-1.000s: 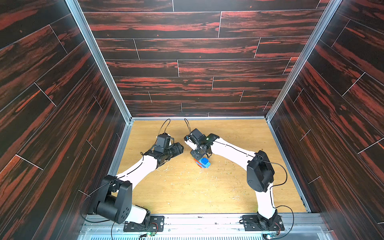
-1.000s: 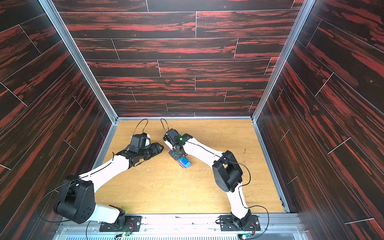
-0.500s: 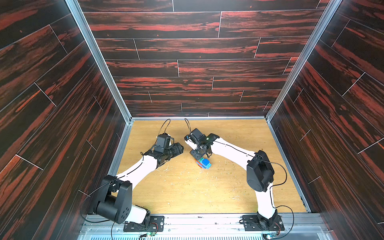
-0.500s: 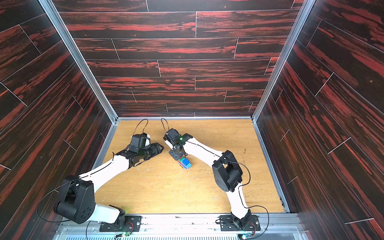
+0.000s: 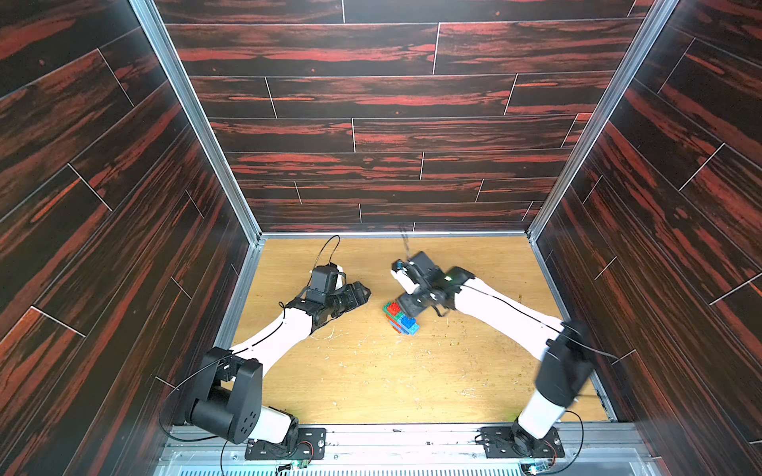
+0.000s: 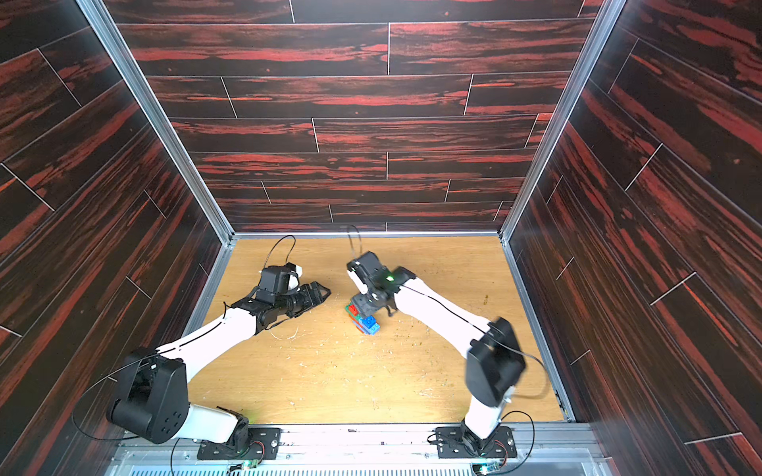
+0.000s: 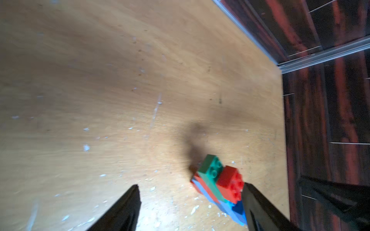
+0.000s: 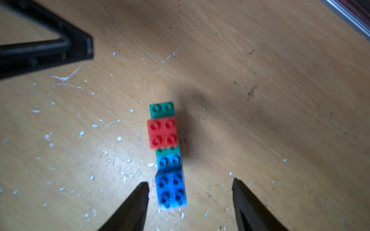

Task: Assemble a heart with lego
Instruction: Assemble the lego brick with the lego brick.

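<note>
The heart (image 5: 399, 317) (image 6: 363, 318), a stepped cluster of joined red, green, light-blue and dark-blue lego, rests on the wooden floor with nothing gripping it. My right gripper (image 8: 189, 181) hovers over it (image 5: 412, 307), open. The dark-blue end of the heart (image 8: 170, 190) lies between its jaws, close to one finger (image 8: 138, 200). My left gripper (image 7: 191, 186) is open just left of the cluster (image 5: 365, 294). In the left wrist view the heart (image 7: 218, 184) sits right beside one finger (image 7: 258, 208). No loose brick shows.
The wooden floor (image 5: 371, 379) is scratched and flecked with white chips. Dark wood-patterned walls with metal rails (image 5: 391, 235) enclose it on three sides. One finger of the left gripper (image 8: 60, 46) shows in the right wrist view, away from the bricks.
My right gripper has opened and let go of the brick cluster, drawing back slightly. My left gripper has opened wider. The cluster stays in place.
</note>
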Controlling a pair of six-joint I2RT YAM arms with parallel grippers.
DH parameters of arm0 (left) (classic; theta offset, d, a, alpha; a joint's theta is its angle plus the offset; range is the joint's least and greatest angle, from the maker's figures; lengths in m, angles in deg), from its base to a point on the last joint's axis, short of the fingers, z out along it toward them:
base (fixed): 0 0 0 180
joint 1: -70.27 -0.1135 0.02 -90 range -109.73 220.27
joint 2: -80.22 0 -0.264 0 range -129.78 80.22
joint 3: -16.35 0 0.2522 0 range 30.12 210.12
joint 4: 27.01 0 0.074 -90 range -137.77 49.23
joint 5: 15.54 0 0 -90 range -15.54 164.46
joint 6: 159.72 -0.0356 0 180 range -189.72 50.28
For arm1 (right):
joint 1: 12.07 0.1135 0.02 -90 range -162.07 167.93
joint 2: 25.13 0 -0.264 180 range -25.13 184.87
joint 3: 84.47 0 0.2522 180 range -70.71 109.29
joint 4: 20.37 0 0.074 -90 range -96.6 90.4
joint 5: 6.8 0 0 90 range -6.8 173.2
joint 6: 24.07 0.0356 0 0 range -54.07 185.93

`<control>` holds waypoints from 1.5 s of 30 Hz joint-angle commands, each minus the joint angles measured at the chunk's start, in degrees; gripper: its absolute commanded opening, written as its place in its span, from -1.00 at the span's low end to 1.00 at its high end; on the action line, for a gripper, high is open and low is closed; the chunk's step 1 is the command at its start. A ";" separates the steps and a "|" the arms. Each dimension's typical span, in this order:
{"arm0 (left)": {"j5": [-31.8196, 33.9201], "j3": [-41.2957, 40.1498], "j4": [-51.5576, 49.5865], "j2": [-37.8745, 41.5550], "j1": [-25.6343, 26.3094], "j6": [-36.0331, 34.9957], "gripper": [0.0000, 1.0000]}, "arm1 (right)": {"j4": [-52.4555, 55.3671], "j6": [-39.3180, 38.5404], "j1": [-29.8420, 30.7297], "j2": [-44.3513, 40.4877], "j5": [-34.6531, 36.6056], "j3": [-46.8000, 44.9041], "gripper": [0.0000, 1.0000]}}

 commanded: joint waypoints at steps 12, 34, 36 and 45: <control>-7.86 0.62 6.16 -7.58 3.91 -5.31 0.87 | -10.15 0.40 -0.35 -0.39 -3.72 -13.02 0.47; -12.12 4.50 13.62 -16.68 4.97 -2.75 0.69 | -12.78 -1.48 -1.69 4.22 -7.86 -12.76 -0.08; -13.22 3.96 15.58 -18.14 5.08 -1.40 0.66 | -12.69 -1.45 -1.77 4.39 -8.12 -12.67 -0.11; -8.51 0.78 14.13 -14.21 5.14 -3.29 0.65 | -12.14 -1.73 -1.78 4.36 -7.96 -12.45 -0.14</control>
